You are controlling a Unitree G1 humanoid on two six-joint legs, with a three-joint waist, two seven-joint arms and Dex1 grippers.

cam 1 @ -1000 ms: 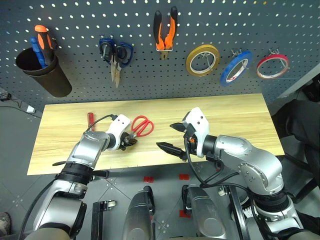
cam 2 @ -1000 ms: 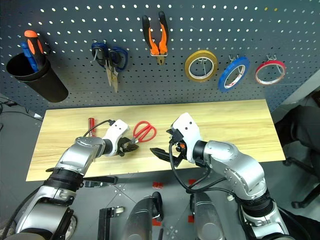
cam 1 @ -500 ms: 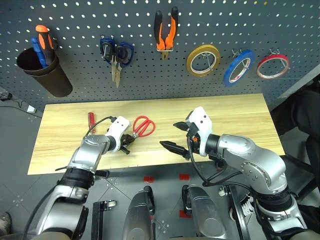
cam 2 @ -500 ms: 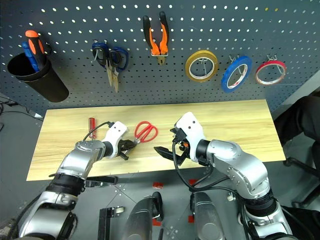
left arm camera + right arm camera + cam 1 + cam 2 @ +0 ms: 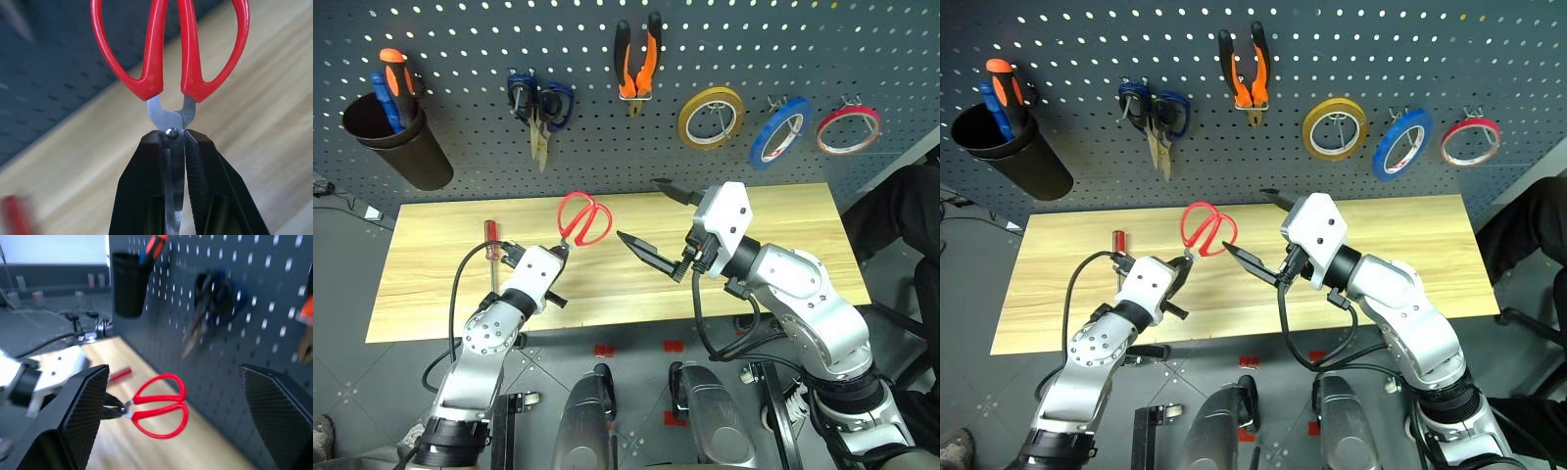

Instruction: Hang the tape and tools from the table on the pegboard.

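Left gripper (image 5: 172, 147): clamped on the blades of the red scissors (image 5: 583, 217), loops raised toward the pegboard (image 5: 460, 157), clear of the table (image 5: 783, 220). Right gripper (image 5: 653, 221): fingers spread wide, empty, beside the scissors above the table. Red screwdriver (image 5: 491, 247): lying on the table, near the left arm. On the pegboard: pliers (image 5: 637, 61), blue tape (image 5: 776, 132), yellow tape (image 5: 710, 117), red tape (image 5: 847, 130), blue scissors (image 5: 539, 111), black cup (image 5: 399, 143) with screwdrivers.
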